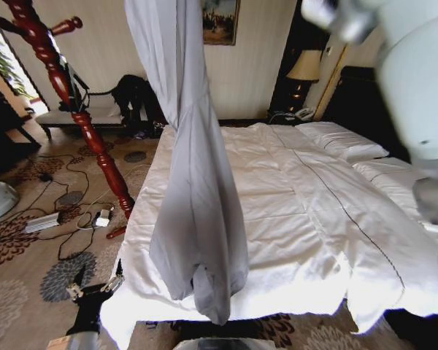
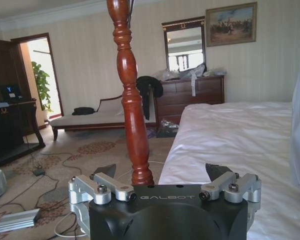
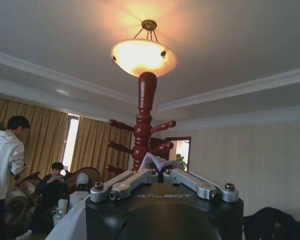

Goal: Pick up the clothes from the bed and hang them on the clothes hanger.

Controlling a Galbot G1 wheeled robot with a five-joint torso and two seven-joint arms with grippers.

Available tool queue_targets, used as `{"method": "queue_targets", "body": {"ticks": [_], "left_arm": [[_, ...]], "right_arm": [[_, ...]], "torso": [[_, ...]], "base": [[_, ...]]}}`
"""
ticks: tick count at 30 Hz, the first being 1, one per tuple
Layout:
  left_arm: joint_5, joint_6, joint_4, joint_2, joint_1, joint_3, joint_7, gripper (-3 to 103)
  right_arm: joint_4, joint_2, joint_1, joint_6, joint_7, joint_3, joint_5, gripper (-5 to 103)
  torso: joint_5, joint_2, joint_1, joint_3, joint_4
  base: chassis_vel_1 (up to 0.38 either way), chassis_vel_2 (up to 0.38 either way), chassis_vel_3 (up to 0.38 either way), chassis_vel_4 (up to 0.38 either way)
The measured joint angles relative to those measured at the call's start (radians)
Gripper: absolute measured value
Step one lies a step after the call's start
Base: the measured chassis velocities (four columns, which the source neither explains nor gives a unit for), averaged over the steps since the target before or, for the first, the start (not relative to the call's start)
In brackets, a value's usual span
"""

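Observation:
The light grey clothes (image 1: 193, 211) hang in a long fold from above the picture down past the bed's (image 1: 299, 211) front edge. My right gripper (image 3: 158, 169) is shut on a bunch of that grey fabric (image 3: 154, 161), high up and close to the pegged top of the red wooden clothes hanger (image 3: 146, 125). The hanger's pole (image 1: 84, 124) stands left of the bed. My left gripper (image 1: 95, 286) is low by the bed's near left corner. In the left wrist view it (image 2: 162, 172) is open, holding nothing, with the pole (image 2: 132, 110) just beyond it.
Cables and power strips (image 1: 44, 221) lie on the patterned carpet left of the bed. A bench (image 1: 73, 117) with a black garment (image 1: 135, 91) stands at the far wall, a dresser (image 2: 190, 97) beside it. A lamp (image 1: 304, 69) sits by the headboard.

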Motion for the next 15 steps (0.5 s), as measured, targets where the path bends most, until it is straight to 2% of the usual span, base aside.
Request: {"method": "queue_targets", "body": {"ticks": [7, 10, 12, 15], "left_arm": [[-0.014, 0.013, 0.025, 0.008, -0.025, -0.009, -0.004, 100], [-0.008, 0.022, 0.032, 0.01, -0.034, -0.001, -0.008, 100], [-0.005, 0.024, 0.033, 0.01, -0.036, 0.002, -0.008, 100], [0.013, 0.032, 0.039, 0.007, -0.042, 0.014, -0.008, 100]], "right_arm": [[-0.021, 0.067, -0.138, 0.017, 0.028, 0.003, -0.111, 0], [0.0, 0.04, -0.26, 0.031, 0.034, 0.004, -0.208, 0], [0.011, 0.026, -0.294, 0.033, 0.034, 0.005, -0.226, 0], [0.038, -0.026, -0.469, 0.041, 0.034, 0.026, -0.311, 0]], "torso": [[-0.0005, 0.0, 0.0, 0.0, 0.0002], [0.0, 0.0, 0.0, 0.0, 0.0], [0.0, 0.0, 0.0, 0.0, -0.0003], [0.0006, 0.0, 0.0, 0.0, -0.0005]], "base": [[0.0, 0.0, 0.0, 0.0], [0.0, 0.0, 0.0, 0.0], [0.0, 0.0, 0.0, 0.0], [0.0, 0.0, 0.0, 0.0]]}}
